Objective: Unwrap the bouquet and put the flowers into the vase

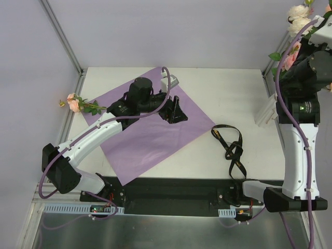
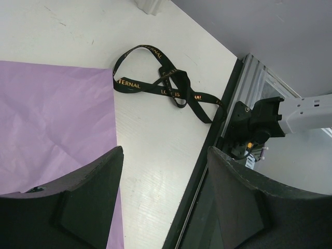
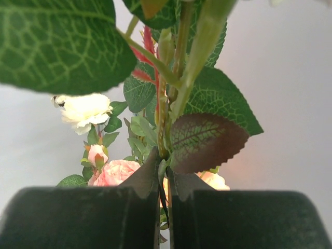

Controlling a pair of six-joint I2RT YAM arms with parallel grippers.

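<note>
Two arms are at work. The left gripper (image 2: 163, 176) hovers over the right part of the purple paper sheet (image 1: 150, 137), jaws spread, holding nothing. The sheet lies flat on the left half of the table (image 1: 218, 85). One pink rose (image 1: 73, 104) lies at the table's left edge, its bloom overhanging. The black ribbon (image 1: 232, 146) lies looped toward the near right. The right gripper (image 3: 163, 174) is pinched on the stems of the flowers (image 1: 299, 21), raised above the far right corner. The vase (image 1: 265, 113) is at the right edge, partly hidden by the right arm.
</note>
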